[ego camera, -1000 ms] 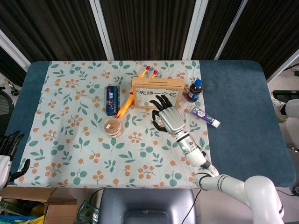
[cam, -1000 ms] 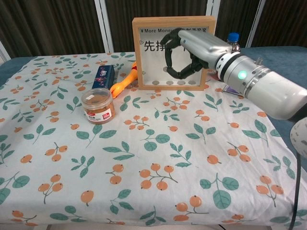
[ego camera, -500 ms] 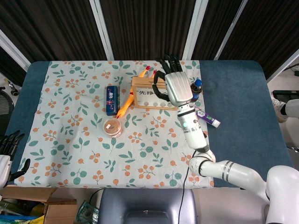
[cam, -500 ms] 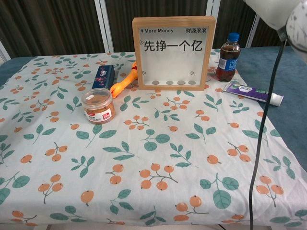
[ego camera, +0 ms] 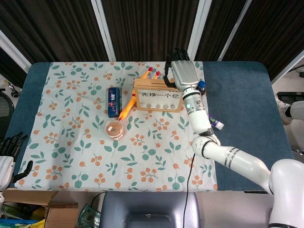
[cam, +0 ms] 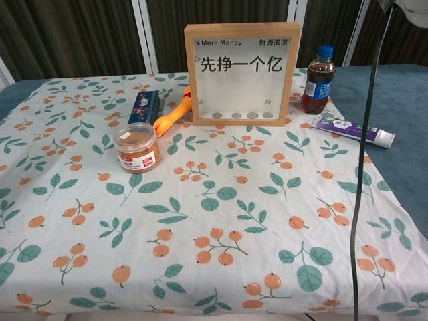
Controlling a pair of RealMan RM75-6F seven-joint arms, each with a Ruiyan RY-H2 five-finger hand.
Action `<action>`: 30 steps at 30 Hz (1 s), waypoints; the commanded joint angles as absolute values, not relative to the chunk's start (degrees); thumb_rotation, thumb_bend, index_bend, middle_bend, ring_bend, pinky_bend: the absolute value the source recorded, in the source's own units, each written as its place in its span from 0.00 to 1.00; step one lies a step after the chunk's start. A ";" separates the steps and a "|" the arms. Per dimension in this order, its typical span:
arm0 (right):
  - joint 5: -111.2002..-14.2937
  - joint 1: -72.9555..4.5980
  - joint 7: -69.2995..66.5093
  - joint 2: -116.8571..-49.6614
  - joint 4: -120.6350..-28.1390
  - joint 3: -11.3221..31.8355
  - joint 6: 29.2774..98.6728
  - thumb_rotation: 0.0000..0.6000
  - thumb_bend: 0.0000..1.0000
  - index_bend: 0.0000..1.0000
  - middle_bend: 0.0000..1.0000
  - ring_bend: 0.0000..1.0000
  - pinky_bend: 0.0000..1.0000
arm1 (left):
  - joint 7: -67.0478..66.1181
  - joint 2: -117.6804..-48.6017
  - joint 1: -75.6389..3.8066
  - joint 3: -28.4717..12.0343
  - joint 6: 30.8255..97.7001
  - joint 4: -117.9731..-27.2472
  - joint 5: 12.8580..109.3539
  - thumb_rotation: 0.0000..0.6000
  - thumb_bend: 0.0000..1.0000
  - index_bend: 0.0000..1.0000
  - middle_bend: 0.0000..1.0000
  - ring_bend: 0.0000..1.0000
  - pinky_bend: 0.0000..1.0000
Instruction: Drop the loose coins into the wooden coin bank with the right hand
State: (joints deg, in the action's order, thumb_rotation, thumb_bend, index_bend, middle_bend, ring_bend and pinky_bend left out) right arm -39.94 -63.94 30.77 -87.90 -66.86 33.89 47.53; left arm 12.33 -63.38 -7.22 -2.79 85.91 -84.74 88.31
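above the wooden coin bank (ego camera: 158, 95), right hand (ego camera: 182, 73) hovers, fingers curled.

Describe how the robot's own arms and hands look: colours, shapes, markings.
The right hand has a silver-grey back and black fingers. Its white, rounded arm segments carry dark bands at the joints and a small green light on the wrist. The left hand shows black fingers on a pale palm at the frame's edge.
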 commanded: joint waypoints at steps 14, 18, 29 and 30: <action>-27.42 -69.40 38.92 -86.70 -63.85 25.70 44.88 1.00 0.61 0.74 0.28 0.06 0.13 | 12.71 -63.32 -7.30 -2.86 85.86 -84.66 88.18 1.00 0.43 0.00 0.00 0.00 0.00; -27.12 -69.84 39.04 -87.01 -63.57 24.55 45.32 1.00 0.61 0.74 0.28 0.06 0.13 | 12.79 -63.31 -7.28 -2.84 85.87 -84.63 88.16 1.00 0.43 0.00 0.00 0.00 0.00; -27.33 -70.62 38.12 -87.76 -62.39 22.66 45.98 1.00 0.61 0.73 0.28 0.06 0.13 | 13.02 -63.22 -7.22 -2.82 86.06 -84.63 88.24 1.00 0.43 0.00 0.00 0.00 0.00; -27.26 -70.67 38.10 -87.87 -62.25 22.57 46.08 1.00 0.61 0.73 0.28 0.06 0.13 | 13.03 -63.22 -7.22 -2.82 86.06 -84.64 88.24 1.00 0.43 0.00 0.00 0.00 0.00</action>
